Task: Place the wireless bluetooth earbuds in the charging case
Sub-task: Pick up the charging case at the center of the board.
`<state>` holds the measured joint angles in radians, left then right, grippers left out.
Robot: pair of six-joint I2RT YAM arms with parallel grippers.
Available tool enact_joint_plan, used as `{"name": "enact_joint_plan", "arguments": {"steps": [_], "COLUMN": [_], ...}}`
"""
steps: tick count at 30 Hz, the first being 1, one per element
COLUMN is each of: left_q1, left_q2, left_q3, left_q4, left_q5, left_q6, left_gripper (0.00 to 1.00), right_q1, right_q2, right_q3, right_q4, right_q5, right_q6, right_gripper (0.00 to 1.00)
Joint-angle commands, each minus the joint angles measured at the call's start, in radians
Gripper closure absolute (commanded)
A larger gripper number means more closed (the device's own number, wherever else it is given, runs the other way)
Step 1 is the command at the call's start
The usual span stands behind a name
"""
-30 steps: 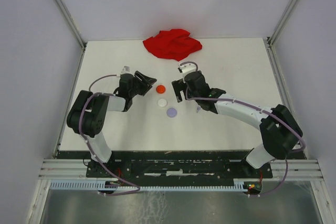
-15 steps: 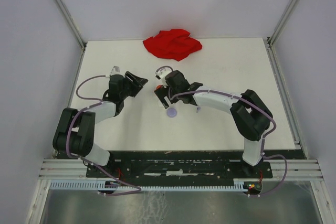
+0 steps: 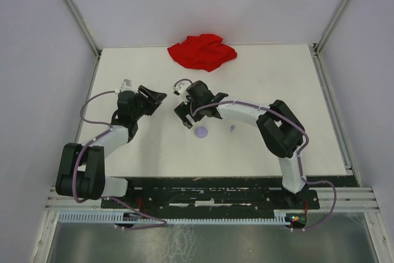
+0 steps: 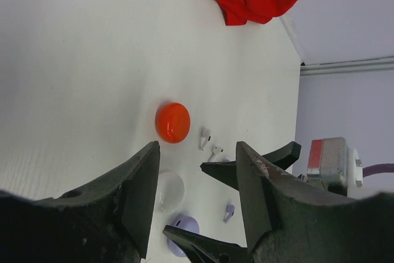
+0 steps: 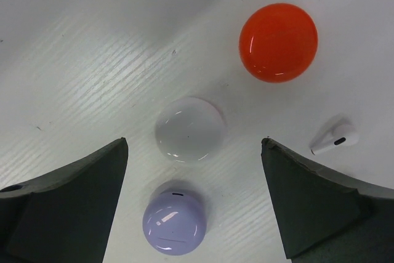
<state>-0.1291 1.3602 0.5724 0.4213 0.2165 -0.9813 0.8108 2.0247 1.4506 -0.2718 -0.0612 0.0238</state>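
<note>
The right gripper (image 5: 194, 147) is hovering, fingers spread wide, over the white case (image 5: 189, 129), and with a white earbud (image 5: 332, 138) lying just outside one finger, I reckon it should be lowering and closing gently on the case, the left gripper (image 4: 196, 152) hanging open nearby.

a robotics lab cell: a white bench (image 3: 277, 90) boxed in by plain grey panels (image 3: 184, 4), with aluminium framing rails (image 3: 209, 200) in front.

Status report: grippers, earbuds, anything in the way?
Left gripper open, empty. Right gripper open above white case. White earbud loose on table, near red case. Nothing blocking.
</note>
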Motion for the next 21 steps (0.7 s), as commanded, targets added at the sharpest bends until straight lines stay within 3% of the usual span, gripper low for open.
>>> {"name": "enact_joint_plan", "arguments": {"steps": [1, 21], "left_q1": [0.022, 0.061], "left_q2": [-0.041, -0.077], "left_q3": [-0.016, -0.025], "left_q4": [0.011, -0.009], "left_q5": [0.035, 0.050], "left_q6": [0.038, 0.045], "left_gripper": [0.41, 0.42], "right_q1": [0.003, 0.071], "right_q2": [0.034, 0.050], "right_q3": [0.046, 0.019], "right_q4": [0.000, 0.015], "right_q5": [-0.048, -0.063], "right_q6": [-0.003, 0.036], "right_gripper": [0.03, 0.05]}}
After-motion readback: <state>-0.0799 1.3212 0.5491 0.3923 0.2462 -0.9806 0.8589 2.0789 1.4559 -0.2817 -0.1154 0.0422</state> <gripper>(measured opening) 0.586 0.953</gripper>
